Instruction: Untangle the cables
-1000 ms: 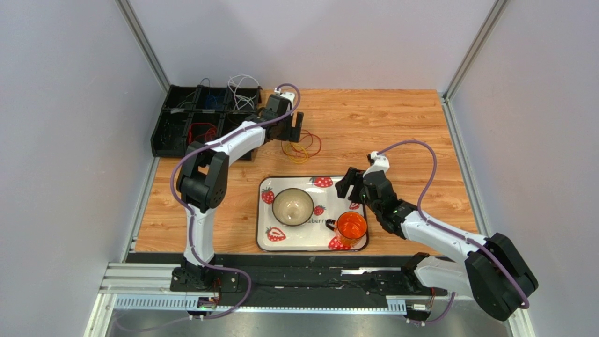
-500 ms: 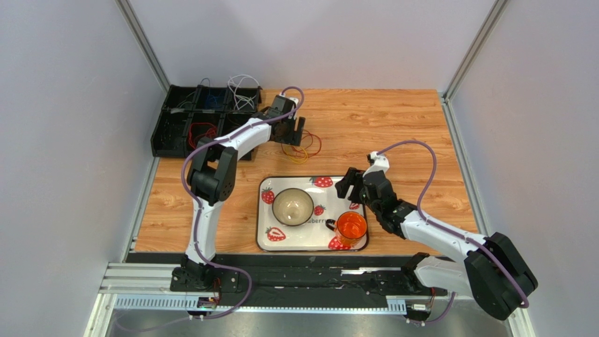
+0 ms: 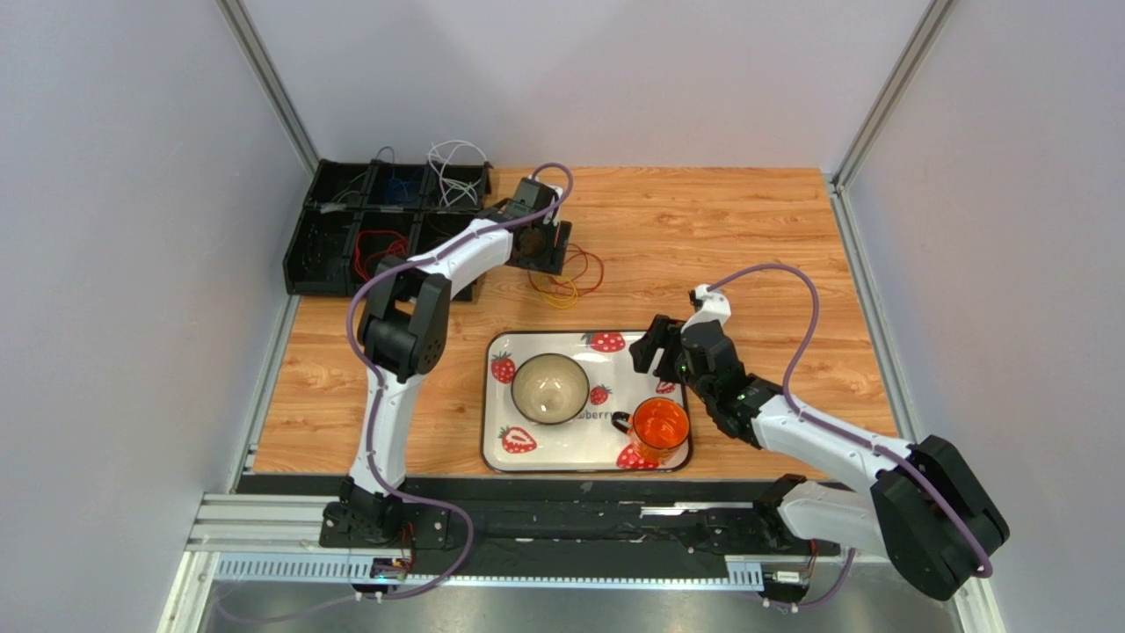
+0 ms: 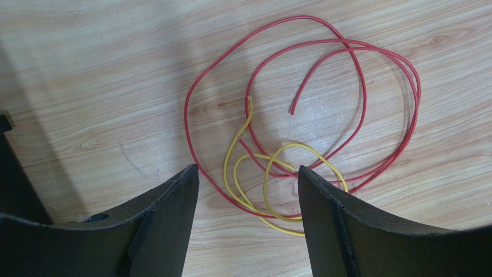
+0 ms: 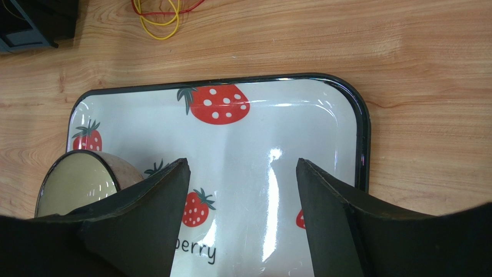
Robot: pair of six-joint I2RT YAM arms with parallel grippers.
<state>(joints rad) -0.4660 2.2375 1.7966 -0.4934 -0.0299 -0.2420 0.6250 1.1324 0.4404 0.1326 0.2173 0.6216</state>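
Note:
A red cable (image 4: 186,112) and a yellow cable (image 4: 224,167) lie looped across each other on the wooden table (image 3: 713,238). They show small in the top view (image 3: 571,281) and at the top edge of the right wrist view (image 5: 157,26). My left gripper (image 4: 247,168) is open and empty just above them, with its jaws either side of the yellow loops; in the top view it (image 3: 557,251) is beside the black bin. My right gripper (image 5: 242,161) is open and empty over the strawberry tray (image 5: 362,127). More white, red and blue cables sit in the bin (image 3: 376,218).
The tray (image 3: 494,451) holds a bowl (image 3: 551,388) and an orange cup (image 3: 659,426). The black compartment bin stands at the table's back left corner. Grey walls enclose the table on three sides.
My left arm has lowered slightly, bringing its gripper closer over the red and yellow cables. The right arm and the cables have not moved.

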